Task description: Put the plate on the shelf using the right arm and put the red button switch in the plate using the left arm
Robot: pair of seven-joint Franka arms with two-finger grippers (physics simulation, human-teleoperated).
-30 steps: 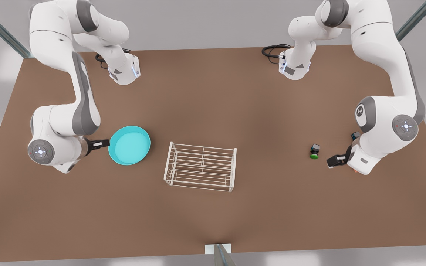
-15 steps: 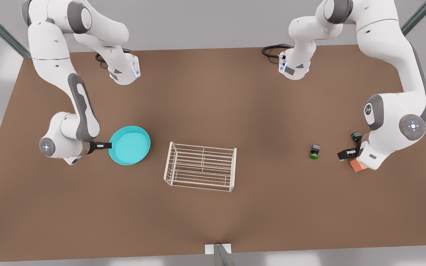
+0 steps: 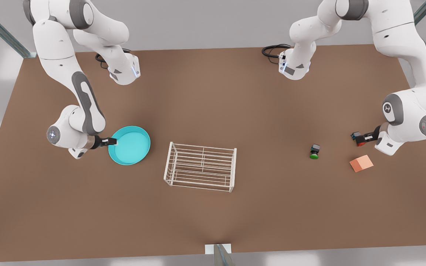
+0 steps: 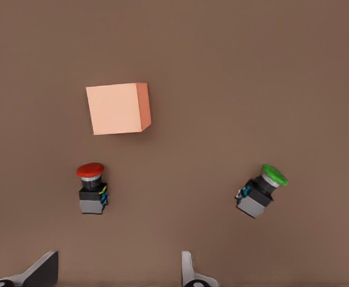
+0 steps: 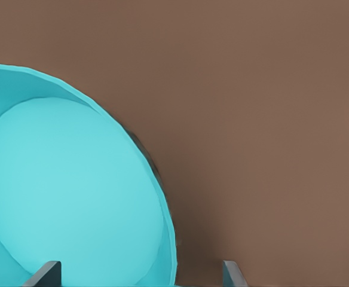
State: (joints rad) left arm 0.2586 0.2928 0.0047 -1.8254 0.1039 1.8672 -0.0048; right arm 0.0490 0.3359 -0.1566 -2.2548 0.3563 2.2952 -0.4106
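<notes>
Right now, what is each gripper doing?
Left gripper: open, empty, near the red switch.
Right gripper: open, straddling the plate rim.

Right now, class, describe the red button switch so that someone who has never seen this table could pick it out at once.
Find the white wire shelf at the table's middle, then look toward the front view's right. Three small things lie there: an orange block, a green-capped switch and the red button switch, farthest from the shelf. Its round red cap on a black body sets it apart.

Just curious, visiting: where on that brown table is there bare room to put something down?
Bare table lies behind the shelf, in front of it, and between it and the green switch. Crowded: green switch, red button switch, orange block.
</notes>
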